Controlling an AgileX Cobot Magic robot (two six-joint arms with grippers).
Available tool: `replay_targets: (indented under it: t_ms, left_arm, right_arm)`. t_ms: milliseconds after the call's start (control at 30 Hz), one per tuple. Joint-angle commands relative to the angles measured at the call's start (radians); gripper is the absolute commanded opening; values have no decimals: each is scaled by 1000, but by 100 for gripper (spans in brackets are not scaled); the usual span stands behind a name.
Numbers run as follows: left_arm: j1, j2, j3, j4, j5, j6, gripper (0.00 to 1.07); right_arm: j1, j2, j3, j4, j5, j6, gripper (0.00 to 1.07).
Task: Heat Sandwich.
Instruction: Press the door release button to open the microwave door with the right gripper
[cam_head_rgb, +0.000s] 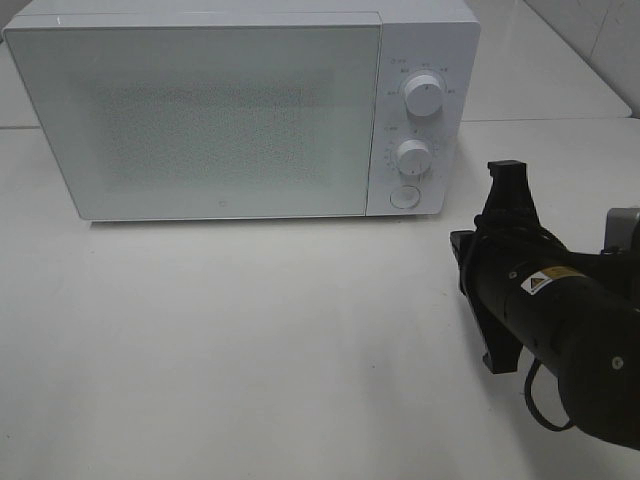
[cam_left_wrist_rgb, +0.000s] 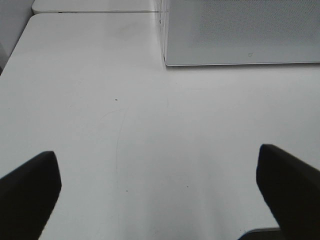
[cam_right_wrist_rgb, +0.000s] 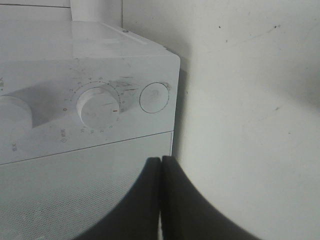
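The sandwich appears in none of the views, so where it lies cannot be told. It may sit behind the frosted door (cam_head_rgb: 200, 120) of the microwave (cam_head_rgb: 430, 30), or somewhere out of frame. That door is shut flush, so no step of the heating can be confirmed as done. The right claw (cam_right_wrist_rgb: 161, 161) is clenched on nothing, its tips pressed into one blunt point. Directly ahead of it is the control panel, with the round button (cam_right_wrist_rgb: 154, 97) just off its line and the lower knob (cam_right_wrist_rgb: 98, 106) beside that. This looks like a setup for poking the button, probably to release the door. If so, opening, loading, closing and setting the dials are all left. The left claw (cam_left_wrist_rgb: 156, 150) is released, with its jaws spread wide over bare surface (cam_left_wrist_rgb: 100, 100). The microwave's lower front corner is ahead of it and well apart. There is generous room: the surface beneath and behind both claws carries nothing that shows. The edges to mind are the panel's sharp outer corner, close beside the right claw's path, and the knob rims flanking the button. Should the door swing out, it would likely sweep the space ahead of the left claw.
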Motion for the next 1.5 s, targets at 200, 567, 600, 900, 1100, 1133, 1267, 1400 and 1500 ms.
replay_targets:
  t_ms: [200,567,600,900,1100,1133,1267,1400,1500]
  left_arm:
    - [3,-20,3,-4,-13,-1,101]
    - [3,-20,3,-4,-13,-1,101]
    - [3,-20,3,-4,-13,-1,101]
    - [3,-20,3,-4,-13,-1,101]
    - [3,-20,3,-4,-13,-1,101]
    - [3,-20,3,-4,-13,-1,101]
    - [3,-20,3,-4,-13,-1,101]
    - [3,-20,3,-4,-13,-1,101]
    - [3,-20,3,-4,-13,-1,101]
  right_arm:
    - [-2,27,-36,-3,-11,23,0]
    - [-50,118,-129,-24,11,30,0]
    - [-73,131,-146,-48,33,28,0]
    - [-133,199,-238,-90,93,27,0]
    - [-180,252,-304,-132,111,27,0]
    - [-180,252,-304,-132,111,27,0]
    - [-210,276,-345,-146,127,22,0]
    - [-223,309,-371,-152,135,11,0]
    - [-226,344,-398,-162,148,22,0]
